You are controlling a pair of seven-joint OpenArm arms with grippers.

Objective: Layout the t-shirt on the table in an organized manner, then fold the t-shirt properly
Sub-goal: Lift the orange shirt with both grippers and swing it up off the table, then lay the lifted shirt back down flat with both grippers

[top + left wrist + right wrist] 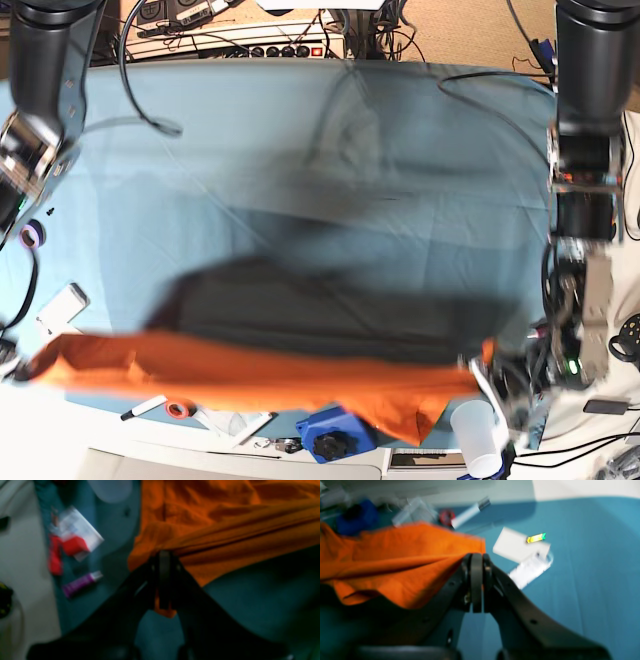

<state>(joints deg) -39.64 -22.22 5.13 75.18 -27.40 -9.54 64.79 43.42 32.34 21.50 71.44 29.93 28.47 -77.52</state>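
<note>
My left gripper point(163, 580) is pinched shut on the orange t-shirt point(225, 525), cloth poking below the jaws. Near the teal table's point(250, 610) white edge I see a red-and-white packet point(75, 537) and a purple tube point(81, 583), both blurred.

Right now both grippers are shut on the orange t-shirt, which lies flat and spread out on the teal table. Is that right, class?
Not quite. Both the left gripper and right gripper are shut on the t-shirt, but the base view shows it stretched between them, lifted above the table, with its shadow beneath.

Table point(300, 150) middle open; clutter point(330, 435) crowds near edge.
</note>
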